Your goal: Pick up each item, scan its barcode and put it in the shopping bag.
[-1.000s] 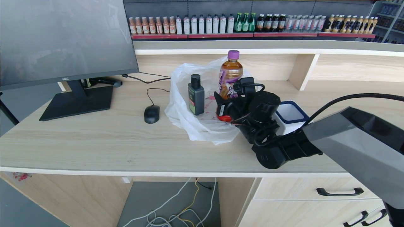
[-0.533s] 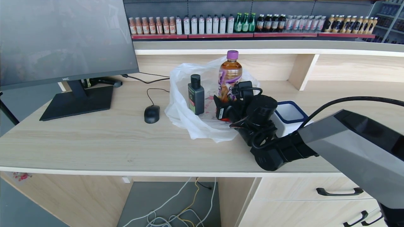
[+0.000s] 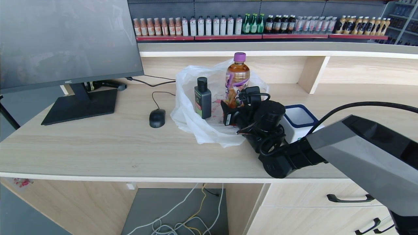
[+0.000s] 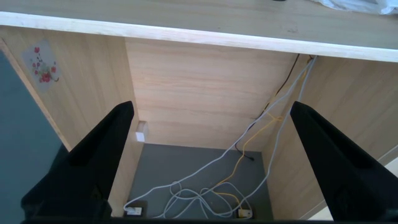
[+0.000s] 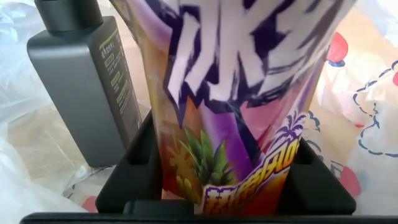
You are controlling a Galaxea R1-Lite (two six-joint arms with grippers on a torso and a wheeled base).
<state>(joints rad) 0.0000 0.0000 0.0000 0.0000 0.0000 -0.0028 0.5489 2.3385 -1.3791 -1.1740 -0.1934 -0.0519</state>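
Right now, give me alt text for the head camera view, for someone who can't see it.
The right pincer holds a purple-capped drink bottle upright in the white shopping bag on the wooden counter, beside a dark grey bottle. A mouse and monitor sit left of the bag.

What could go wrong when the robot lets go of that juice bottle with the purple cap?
1. The tall juice bottle is close beside the dark grey bottle standing in the shopping bag. It might knock that one over.
2. The bag is soft, crumpled plastic, so the juice bottle could tip when the right gripper opens.
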